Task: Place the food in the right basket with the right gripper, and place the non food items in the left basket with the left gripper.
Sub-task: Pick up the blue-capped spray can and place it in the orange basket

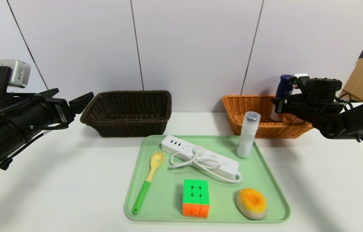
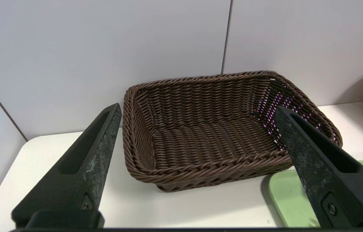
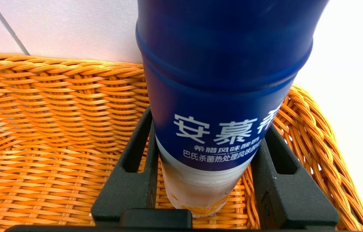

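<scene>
My right gripper (image 3: pixel 202 180) has its jaws clamped on the bottle (image 3: pixel 220 96), upright over the right basket (image 1: pixel 242 111). It looks rigid, smooth, top-heavy; gripping mid-body seems safest. The left gripper (image 2: pixel 197 151) hangs released before the left basket (image 2: pixel 200 167).

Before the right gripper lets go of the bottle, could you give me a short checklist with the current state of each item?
1. Bottle held between the right gripper's fingers: ok.
2. Bottle over the orange basket, inside its rim: ok.
3. Bottle upright: ok.
4. Bottle base resting on the basket floor: cannot tell.
5. Left gripper open, holding nothing, out by the brown basket: ok.
6. Bun on the tray, yet to move: ok.
</scene>
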Controlling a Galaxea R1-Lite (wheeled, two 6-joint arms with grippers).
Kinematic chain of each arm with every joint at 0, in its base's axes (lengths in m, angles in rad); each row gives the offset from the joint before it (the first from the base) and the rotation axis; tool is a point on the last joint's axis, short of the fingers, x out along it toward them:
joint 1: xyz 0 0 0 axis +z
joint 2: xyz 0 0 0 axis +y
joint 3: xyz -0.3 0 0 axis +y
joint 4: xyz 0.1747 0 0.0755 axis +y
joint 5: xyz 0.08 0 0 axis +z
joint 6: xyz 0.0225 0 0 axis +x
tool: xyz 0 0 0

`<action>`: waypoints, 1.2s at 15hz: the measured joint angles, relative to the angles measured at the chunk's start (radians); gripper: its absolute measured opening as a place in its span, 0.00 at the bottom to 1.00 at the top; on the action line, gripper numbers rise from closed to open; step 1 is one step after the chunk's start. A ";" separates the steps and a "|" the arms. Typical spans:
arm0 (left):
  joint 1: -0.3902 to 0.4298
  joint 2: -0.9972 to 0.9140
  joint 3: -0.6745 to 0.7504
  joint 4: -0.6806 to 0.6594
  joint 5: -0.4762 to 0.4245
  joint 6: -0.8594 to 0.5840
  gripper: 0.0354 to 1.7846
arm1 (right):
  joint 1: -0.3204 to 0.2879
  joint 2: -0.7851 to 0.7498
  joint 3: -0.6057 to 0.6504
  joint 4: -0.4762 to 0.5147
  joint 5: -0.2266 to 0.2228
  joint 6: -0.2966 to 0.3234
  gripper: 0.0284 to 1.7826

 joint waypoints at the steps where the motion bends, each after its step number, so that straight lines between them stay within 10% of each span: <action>1: 0.000 0.000 0.000 0.000 0.000 0.000 0.94 | 0.000 -0.001 0.001 0.000 0.000 0.000 0.44; 18: 0.001 -0.005 0.006 0.000 0.002 0.007 0.94 | -0.006 -0.146 0.287 -0.112 0.001 -0.028 0.89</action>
